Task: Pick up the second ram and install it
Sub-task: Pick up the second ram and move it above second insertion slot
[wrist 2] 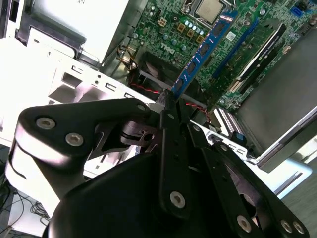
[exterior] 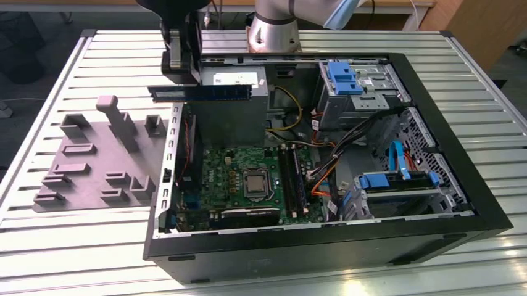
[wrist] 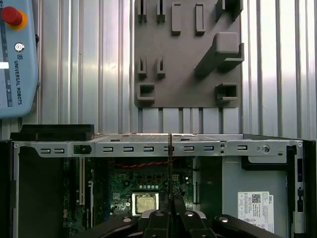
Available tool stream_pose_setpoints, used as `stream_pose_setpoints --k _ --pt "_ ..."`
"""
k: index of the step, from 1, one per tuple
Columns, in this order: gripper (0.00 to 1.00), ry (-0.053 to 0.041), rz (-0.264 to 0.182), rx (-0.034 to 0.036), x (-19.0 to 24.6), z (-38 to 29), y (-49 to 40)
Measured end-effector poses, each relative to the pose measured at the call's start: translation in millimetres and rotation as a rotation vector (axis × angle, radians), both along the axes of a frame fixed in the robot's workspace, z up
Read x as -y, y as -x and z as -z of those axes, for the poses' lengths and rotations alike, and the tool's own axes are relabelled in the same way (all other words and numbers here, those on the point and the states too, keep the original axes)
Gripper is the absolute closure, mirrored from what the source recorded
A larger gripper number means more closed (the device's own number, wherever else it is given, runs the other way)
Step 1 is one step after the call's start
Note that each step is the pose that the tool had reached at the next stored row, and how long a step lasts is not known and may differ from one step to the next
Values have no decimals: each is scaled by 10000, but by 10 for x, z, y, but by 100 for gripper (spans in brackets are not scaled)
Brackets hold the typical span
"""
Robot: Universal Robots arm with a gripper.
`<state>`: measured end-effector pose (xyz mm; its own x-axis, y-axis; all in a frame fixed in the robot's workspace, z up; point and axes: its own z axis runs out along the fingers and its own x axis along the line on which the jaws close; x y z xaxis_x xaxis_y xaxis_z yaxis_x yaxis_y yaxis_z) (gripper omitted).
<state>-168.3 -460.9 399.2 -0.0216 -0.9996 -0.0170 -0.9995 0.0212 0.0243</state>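
Black gripper (wrist 2: 171, 101) clenches one end of the long thin blue-green circuit-board ram stick (wrist 2: 204, 48), holding it aloft. Beneath the gripper lies the green motherboard (exterior: 234, 166) inside the open black computer case (exterior: 329, 246). Beside the case sits the grey plastic tray (wrist: 183, 64).

1. a ribbed, silvery metal worktop (exterior: 494, 105) of long parallel slats spans the scene.
2. bright light glares off its slats along the near edge.
3. a brown wooden panel (exterior: 482, 28) stands beyond its far corner, at the exterior view's right.
4. dark floor (exterior: 33, 43) lies past the far corner at the exterior view's left.
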Motion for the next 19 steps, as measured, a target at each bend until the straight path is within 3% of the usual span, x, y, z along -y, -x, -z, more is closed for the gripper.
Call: stream_pose_setpoints --k 19 --pt "86 1 0 -1 0 -1 -140"
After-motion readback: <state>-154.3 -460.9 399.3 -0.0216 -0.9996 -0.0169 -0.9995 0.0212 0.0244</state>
